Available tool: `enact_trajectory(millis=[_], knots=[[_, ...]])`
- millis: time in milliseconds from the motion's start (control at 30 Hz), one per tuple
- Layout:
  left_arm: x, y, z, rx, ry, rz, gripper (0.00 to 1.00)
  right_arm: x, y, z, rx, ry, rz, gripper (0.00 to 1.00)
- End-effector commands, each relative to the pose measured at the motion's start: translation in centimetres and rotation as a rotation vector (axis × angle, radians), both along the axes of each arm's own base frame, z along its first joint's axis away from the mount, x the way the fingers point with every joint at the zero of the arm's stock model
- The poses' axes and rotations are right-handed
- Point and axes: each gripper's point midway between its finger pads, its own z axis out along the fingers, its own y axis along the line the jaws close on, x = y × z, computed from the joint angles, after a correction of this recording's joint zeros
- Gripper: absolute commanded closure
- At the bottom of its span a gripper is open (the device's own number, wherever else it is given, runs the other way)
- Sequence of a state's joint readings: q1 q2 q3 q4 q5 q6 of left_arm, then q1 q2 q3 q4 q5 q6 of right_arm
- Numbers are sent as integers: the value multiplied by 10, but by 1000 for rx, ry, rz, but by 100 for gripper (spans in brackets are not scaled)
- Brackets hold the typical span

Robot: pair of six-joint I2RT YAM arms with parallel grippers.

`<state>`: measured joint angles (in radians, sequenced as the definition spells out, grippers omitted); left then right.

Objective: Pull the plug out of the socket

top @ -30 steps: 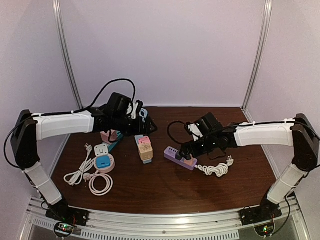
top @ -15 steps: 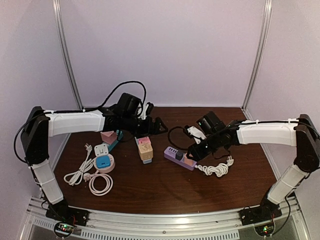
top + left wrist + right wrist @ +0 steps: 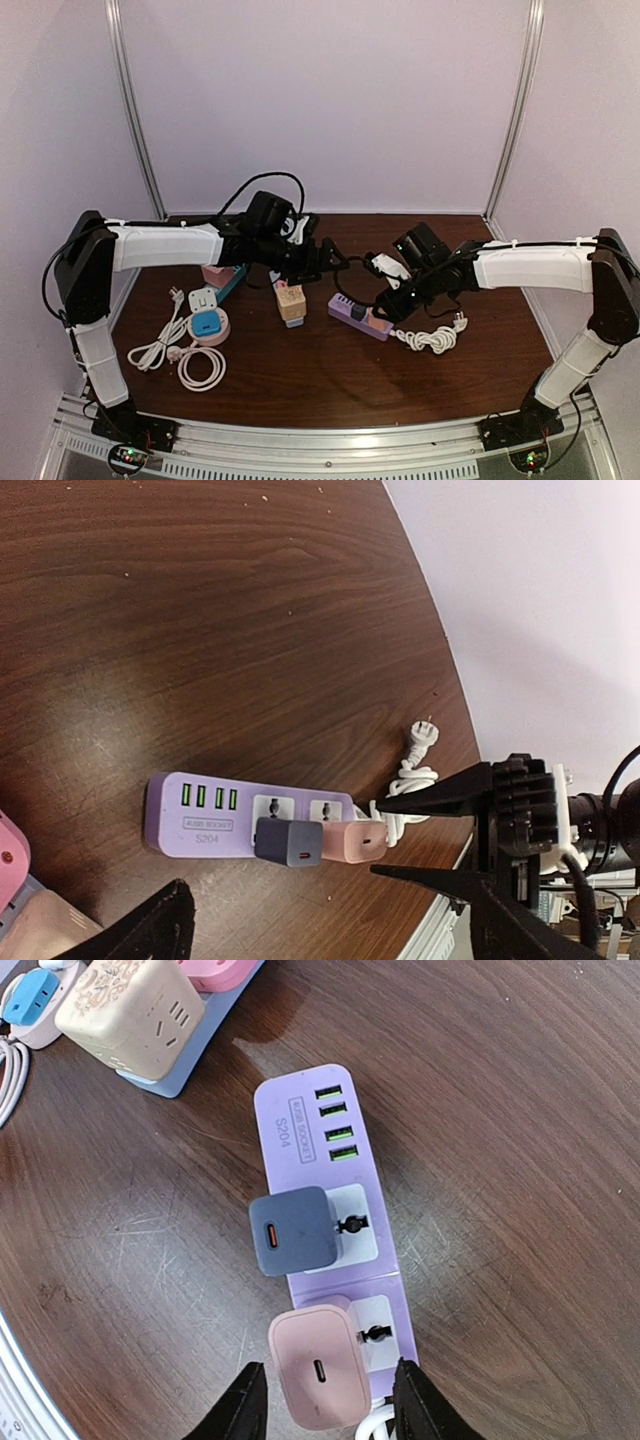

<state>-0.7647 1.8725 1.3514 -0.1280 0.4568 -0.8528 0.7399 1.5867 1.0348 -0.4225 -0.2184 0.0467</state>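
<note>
**A:** On the table, a white coiled cord lies just right of the purple power strip.

**B:** The strip's lying flat with two plugs seated in it: the grey plug next to the green USB ports, the pink plug at the cord end.

**A:** And the right gripper straddles that pink one, fingers spread, one on each side, not clamped. There's a gap on one side.

**B:** Off the USB end, apart from the strip, sits the beige cube socket.

**A:** Farther back, the left gripper hangs above the table, jaws spread wide, holding nothing.
</note>
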Motion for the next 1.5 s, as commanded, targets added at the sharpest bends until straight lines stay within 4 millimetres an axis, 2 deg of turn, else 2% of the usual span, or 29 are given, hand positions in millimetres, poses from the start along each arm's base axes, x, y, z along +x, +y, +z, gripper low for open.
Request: enact_trajectory(millis=[0, 333, 533, 700, 933, 1133, 1267, 1467], knots=[[-2, -12, 11, -61, 5, -21, 2, -3, 4, 3, 44, -10, 22, 56], [-6, -15, 3, -57, 32, -34, 2, -9, 6, -5, 59, 1, 13, 57], [-8, -22, -4, -70, 70, -49, 2, -9, 5, -7, 60, -27, -5, 76], [-11, -26, -7, -72, 84, -58, 2, -9, 0, 0, 83, -78, -34, 85], [-14, -29, -13, -65, 102, -61, 2, -9, 3, 23, 129, -158, -47, 86], [-15, -29, -19, -52, 112, -60, 2, -10, 6, 24, 105, -187, -50, 87], [-16, -29, -19, -49, 112, -65, 2, -6, 1, 28, 89, -207, -82, 88], [-14, -28, -13, -39, 88, -62, 2, -3, -11, 46, 102, -226, -141, 88]])
